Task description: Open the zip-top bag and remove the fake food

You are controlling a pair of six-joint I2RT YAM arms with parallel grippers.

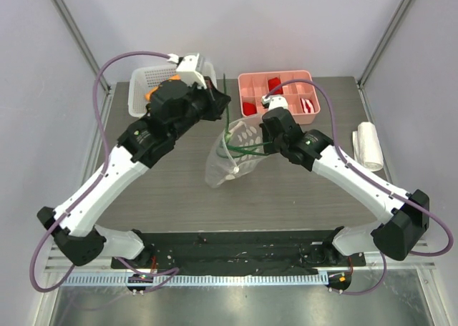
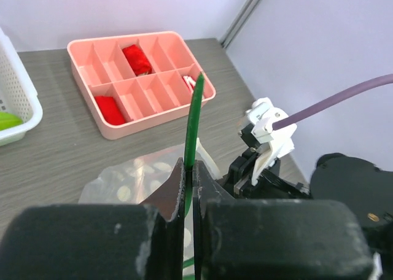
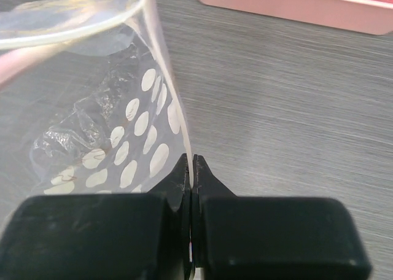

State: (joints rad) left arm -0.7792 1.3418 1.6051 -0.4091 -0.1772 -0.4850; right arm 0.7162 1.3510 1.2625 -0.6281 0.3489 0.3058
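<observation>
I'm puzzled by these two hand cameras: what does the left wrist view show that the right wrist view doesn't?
Only left wrist: red blocks, the white basket, the right arm, and a green strip pinched in the left gripper. Only right wrist: the right gripper pinching the dotted wall of the zip-top bag. Both: the bag, the pink tray, the table.

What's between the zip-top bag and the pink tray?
Nothing on the surface: only bare wood-grain table separates the zip-top bag from the pink tray, clearest in the right wrist view.
</observation>
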